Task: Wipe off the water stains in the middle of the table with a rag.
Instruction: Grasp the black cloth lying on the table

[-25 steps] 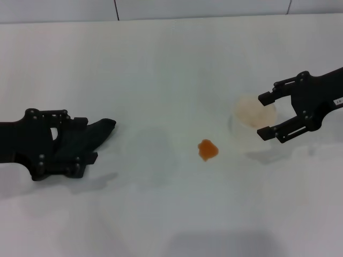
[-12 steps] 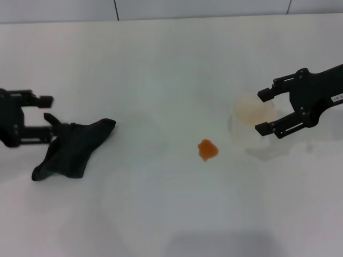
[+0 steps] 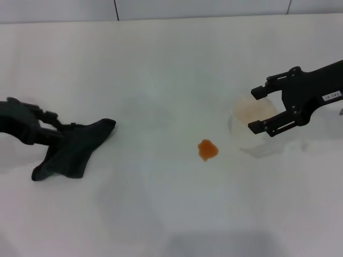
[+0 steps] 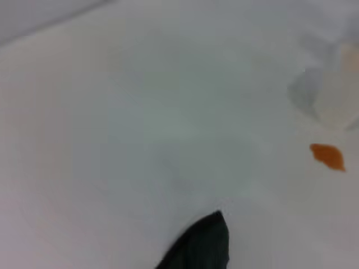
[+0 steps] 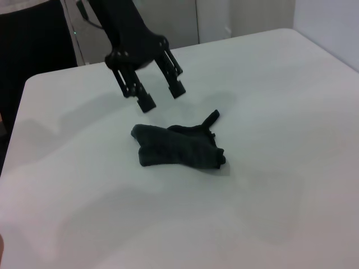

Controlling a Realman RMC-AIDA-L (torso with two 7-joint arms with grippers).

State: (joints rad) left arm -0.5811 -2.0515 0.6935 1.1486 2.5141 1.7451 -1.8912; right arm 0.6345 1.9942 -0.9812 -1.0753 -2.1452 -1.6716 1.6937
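The water stains (image 3: pixel 207 149) are a small orange blot on the white table (image 3: pixel 161 69), and they also show in the left wrist view (image 4: pixel 328 157). The dark rag (image 3: pixel 75 150) lies crumpled on the table at the left; it also shows in the right wrist view (image 5: pixel 179 147), and its tip shows in the left wrist view (image 4: pixel 205 244). My left gripper (image 3: pixel 56 126) is open and empty at the rag's left end; in the right wrist view (image 5: pixel 162 96) it hangs just above the rag. My right gripper (image 3: pixel 255 110) is open at the right.
A translucent whitish plastic cup (image 3: pixel 241 120) stands right of the stain, between the right gripper's open fingers; it also shows in the left wrist view (image 4: pixel 336 95). The table's far edge meets a grey wall (image 3: pixel 161 8).
A second ago the left gripper was open above the rag; it then moved left and down, and now sits open at the rag's left end. The right gripper moved slightly left around the cup.
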